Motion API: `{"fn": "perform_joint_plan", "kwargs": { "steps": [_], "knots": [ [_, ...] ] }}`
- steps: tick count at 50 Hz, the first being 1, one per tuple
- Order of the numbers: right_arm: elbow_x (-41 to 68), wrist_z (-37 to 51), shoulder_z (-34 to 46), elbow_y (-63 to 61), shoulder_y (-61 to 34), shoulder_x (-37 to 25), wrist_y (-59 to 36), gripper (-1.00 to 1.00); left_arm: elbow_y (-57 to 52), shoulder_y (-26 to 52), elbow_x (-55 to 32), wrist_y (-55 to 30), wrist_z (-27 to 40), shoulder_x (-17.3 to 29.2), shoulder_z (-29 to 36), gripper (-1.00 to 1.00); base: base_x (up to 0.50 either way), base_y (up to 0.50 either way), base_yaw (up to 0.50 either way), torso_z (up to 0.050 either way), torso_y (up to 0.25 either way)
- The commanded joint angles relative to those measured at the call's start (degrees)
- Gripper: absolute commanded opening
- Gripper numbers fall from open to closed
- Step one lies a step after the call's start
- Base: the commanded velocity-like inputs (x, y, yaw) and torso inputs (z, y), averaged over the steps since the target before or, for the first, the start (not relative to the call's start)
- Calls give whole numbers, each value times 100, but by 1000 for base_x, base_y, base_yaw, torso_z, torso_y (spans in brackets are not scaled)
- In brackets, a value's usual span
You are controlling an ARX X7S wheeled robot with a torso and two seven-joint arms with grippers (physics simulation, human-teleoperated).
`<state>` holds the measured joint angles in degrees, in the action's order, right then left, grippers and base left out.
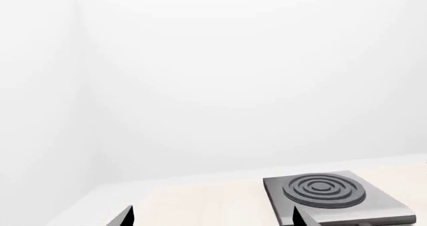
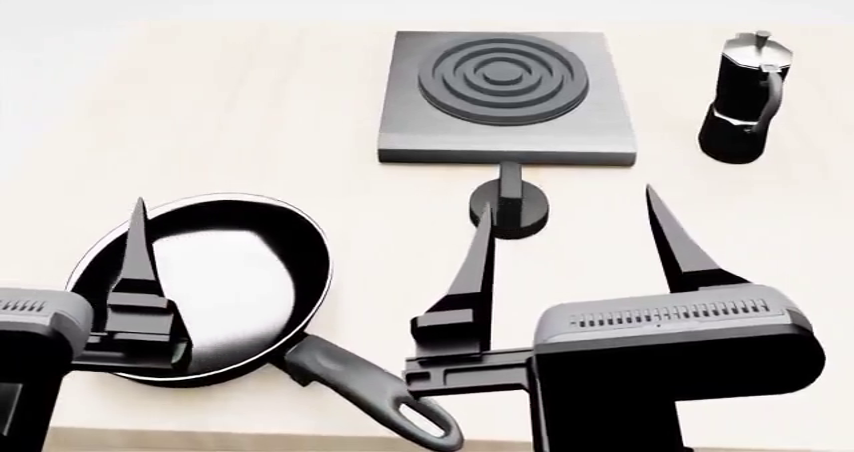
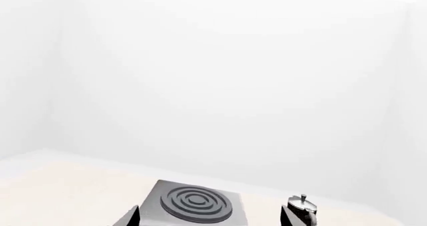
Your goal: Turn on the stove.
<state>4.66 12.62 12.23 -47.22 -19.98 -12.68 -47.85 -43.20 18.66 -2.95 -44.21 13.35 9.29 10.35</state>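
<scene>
The stove is a dark-grey square slab (image 2: pixel 501 112) with raised burner rings at the table's far middle. Its small round black knob (image 2: pixel 509 208) sits just in front of it. My right gripper (image 2: pixel 571 234) hovers open on the near side of the knob, with its left fingertip beside the knob and nothing between the fingers. In the right wrist view the stove (image 3: pixel 193 203) lies ahead of the open right gripper (image 3: pixel 210 217). My left gripper (image 1: pixel 213 218) is open and empty, and one of its fingers (image 2: pixel 138 262) hangs over the frying pan. In the left wrist view the stove (image 1: pixel 333 193) is ahead, to one side.
A black frying pan (image 2: pixel 214 282) lies at the near left, with its handle (image 2: pixel 380 402) pointing toward the right arm. A tall black moka pot (image 2: pixel 741 97) stands to the right of the stove, and also shows in the right wrist view (image 3: pixel 303 206). The light wooden table (image 2: pixel 240 122) ends at white walls.
</scene>
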Motion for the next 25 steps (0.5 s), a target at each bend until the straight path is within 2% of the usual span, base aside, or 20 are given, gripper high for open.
{"fn": "perform_joint_plan", "kwargs": {
  "steps": [1, 14, 25],
  "knots": [
    [24, 28, 47, 49, 0, -18, 27, 100, 33, 4, -34, 15, 48, 37, 19, 100, 0, 39, 0, 0, 0],
    [214, -31, -23, 304, -10, 32, 46, 100, 103, 22, -49, 62, 101, 76, 74, 100, 5, 0, 0, 0, 0],
    [225, 10, 25, 320, -1, 9, 58, 100, 110, 22, -65, 71, 154, 91, 104, 100, 226, 0, 0, 0, 0]
  ]
}}
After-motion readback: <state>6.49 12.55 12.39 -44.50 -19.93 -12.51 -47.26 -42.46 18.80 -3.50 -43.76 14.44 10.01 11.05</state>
